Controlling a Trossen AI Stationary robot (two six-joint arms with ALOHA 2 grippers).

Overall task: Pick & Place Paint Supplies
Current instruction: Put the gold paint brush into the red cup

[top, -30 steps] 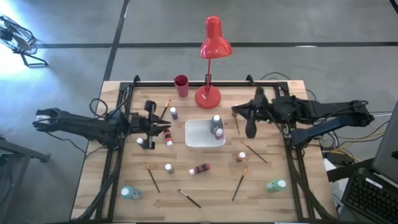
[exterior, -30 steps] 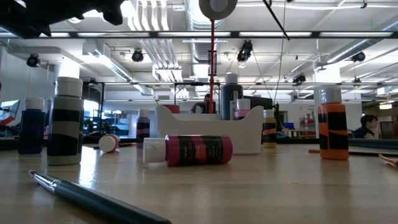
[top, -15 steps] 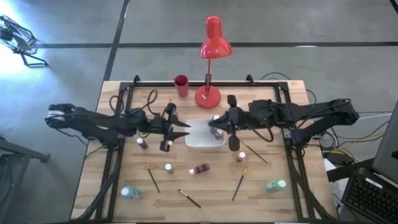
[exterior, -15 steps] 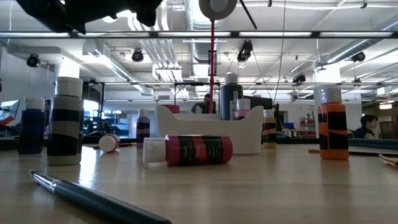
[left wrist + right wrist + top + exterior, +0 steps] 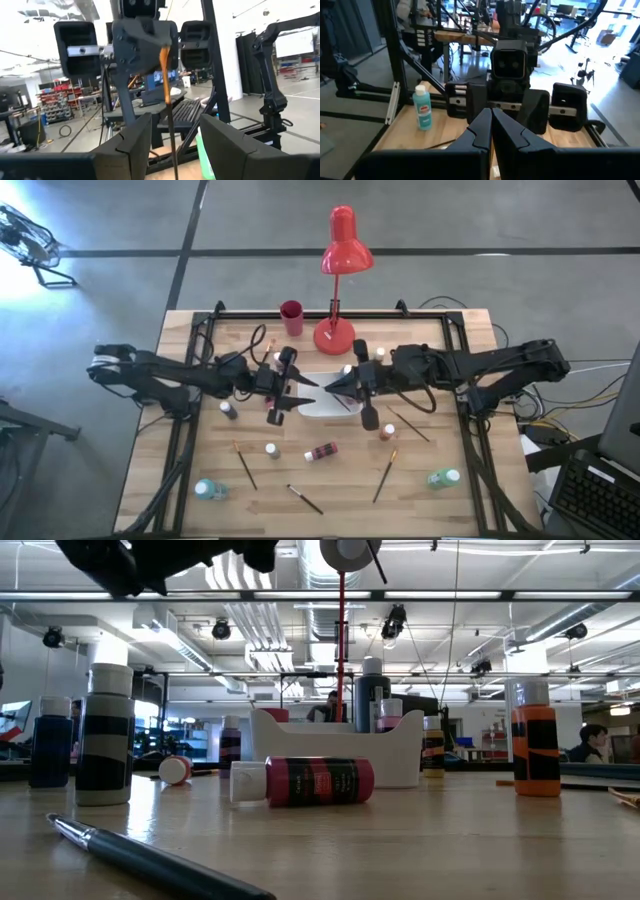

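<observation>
A pale wooden table [image 5: 440, 480] stands on a grey floor, seen from above. Over its middle the two arms meet tip to tip. The right gripper [image 5: 333, 388] is pinched tight on a thin brush [image 5: 169, 100], whose dark handle hangs down from it. The left gripper [image 5: 303, 387] faces it from 9 o'clock with its fingers [image 5: 131, 140] partly open, the brush hanging between them and touching neither.

Just under both grippers lies the white tray [image 5: 318, 410], partly hidden by them. From the tray, a red lamp [image 5: 340, 250] stands at 12 o'clock and a red cup [image 5: 291, 316] at 11 o'clock. At 6 o'clock a red paint bottle [image 5: 322, 451] lies on its side, with a white-capped bottle [image 5: 272, 450] upright near it. An orange bottle [image 5: 388, 432] stands at 4 o'clock. Teal bottles lie far out at 7 o'clock [image 5: 209, 490] and 5 o'clock [image 5: 443, 477]. Loose brushes lie at 7 o'clock [image 5: 245, 465], 6 o'clock [image 5: 305, 499] and 5 o'clock [image 5: 385, 475].
</observation>
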